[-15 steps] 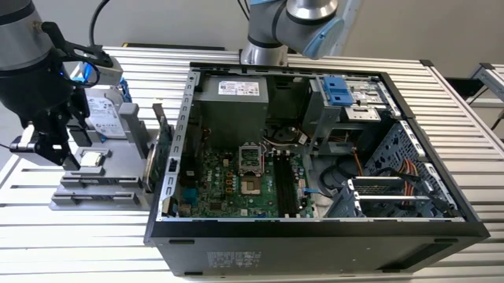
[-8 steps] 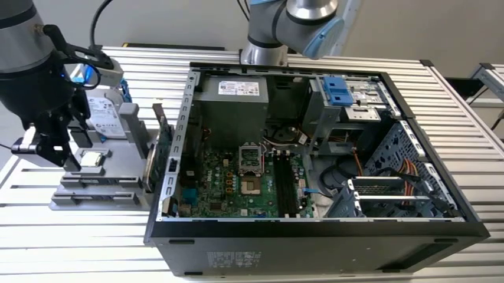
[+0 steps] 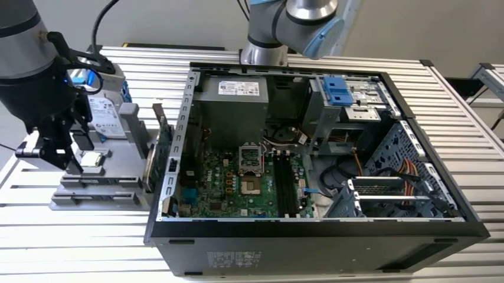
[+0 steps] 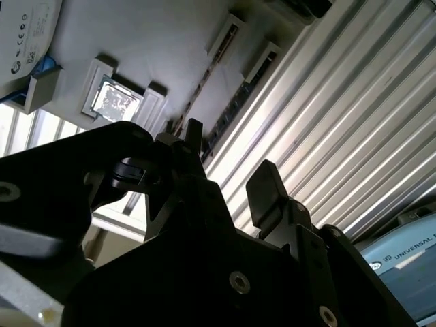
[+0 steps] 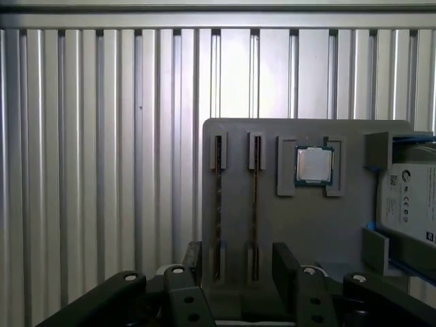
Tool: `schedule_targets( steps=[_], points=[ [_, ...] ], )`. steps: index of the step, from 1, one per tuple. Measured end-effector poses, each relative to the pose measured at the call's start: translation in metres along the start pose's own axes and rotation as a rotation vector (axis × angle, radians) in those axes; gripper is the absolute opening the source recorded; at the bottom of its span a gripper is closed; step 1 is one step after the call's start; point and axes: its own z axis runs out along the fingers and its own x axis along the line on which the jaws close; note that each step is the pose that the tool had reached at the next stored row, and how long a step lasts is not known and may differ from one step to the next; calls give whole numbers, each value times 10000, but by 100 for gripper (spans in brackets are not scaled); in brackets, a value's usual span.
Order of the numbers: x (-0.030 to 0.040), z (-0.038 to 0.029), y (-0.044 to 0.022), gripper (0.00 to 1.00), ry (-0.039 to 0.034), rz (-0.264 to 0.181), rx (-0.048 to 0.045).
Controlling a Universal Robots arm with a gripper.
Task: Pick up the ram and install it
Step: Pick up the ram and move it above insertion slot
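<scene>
The ram (image 5: 218,204) stands edge-on in a slot of the grey holder (image 5: 306,225), with a second thin strip (image 5: 255,204) in the slot beside it. In the second wrist view the ram (image 4: 201,85) runs as a thin dark line past the fingertips. My gripper (image 5: 240,257) hovers above one end of the two strips, open, with a finger (image 5: 194,255) outside each strip and nothing held. In the exterior view my gripper (image 3: 69,154) hangs over the holder (image 3: 94,188) at the exterior view's left, beside the open computer case (image 3: 315,231).
On the holder also sit a silver processor chip (image 5: 314,165) and a hard drive (image 5: 409,204) with a white label. A green board (image 3: 163,147) stands upright between the holder and the case. The case's motherboard (image 3: 236,183) has long dark slots (image 3: 285,184). A second arm (image 3: 291,23) stands behind the case.
</scene>
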Motion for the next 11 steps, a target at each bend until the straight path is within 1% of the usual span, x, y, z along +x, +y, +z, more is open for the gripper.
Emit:
schedule_targets(
  steps=[8, 10, 11],
  points=[
    [-1, 62, -2, 100, 0, 0, -3],
    [-2, 70, -2, 100, 6, 1, -24],
    [-2, 90, -3, 100, 7, 0, -46]
  ],
)
